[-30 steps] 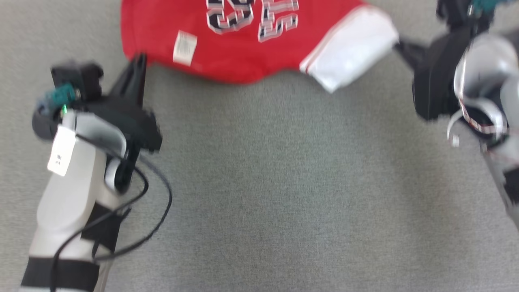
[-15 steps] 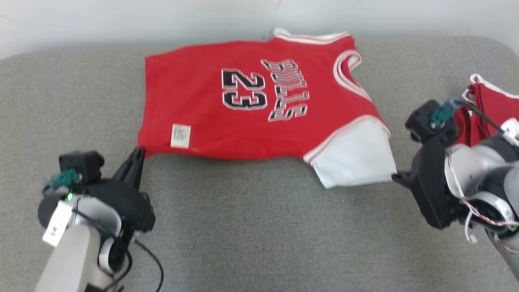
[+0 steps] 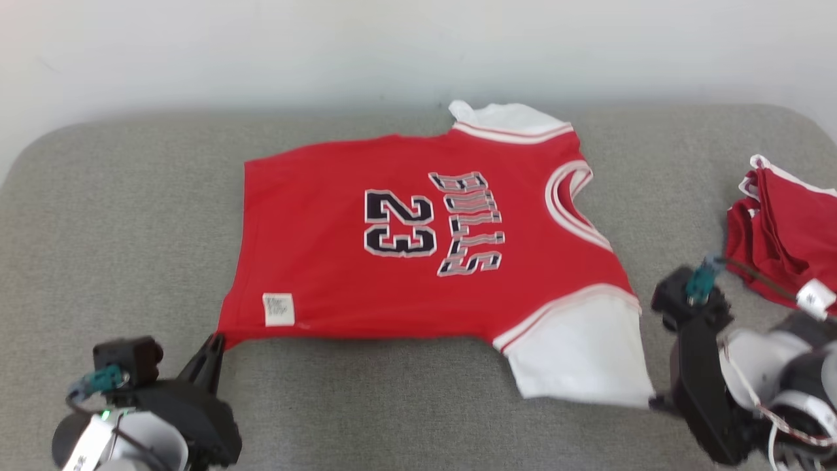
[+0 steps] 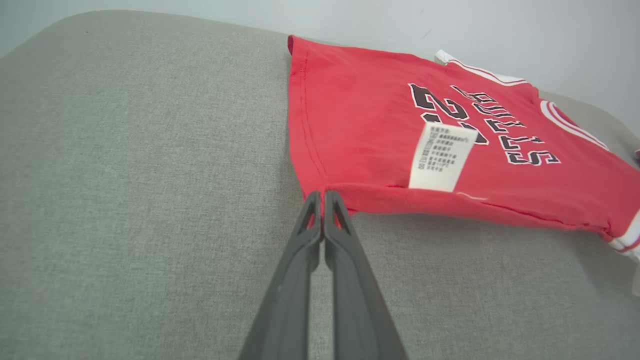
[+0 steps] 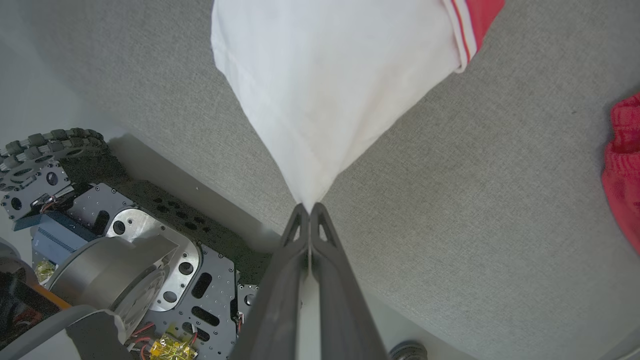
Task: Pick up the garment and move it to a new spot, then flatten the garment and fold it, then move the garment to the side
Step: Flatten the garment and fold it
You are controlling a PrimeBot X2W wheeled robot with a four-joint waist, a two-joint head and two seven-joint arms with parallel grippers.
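The left gripper is seen at the near left, its jaws clamped on the near hem corner of the red basketball jersey; at the near right, the right gripper is pinched onto the tip of the white sleeve; a care label is shown near the left corner; the jersey is spread out, number side up, mid-way across the grey fabric bench; farther right, a crumpled red garment is laid apart; a pale wall is seen behind.

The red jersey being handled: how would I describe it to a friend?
Find the wide grey cushion against the pale wall. Spread flat across its middle lies the red jersey, white-sleeved, with a black 23. The other red clothing, at the cushion's right end, is bunched up and shows no number.
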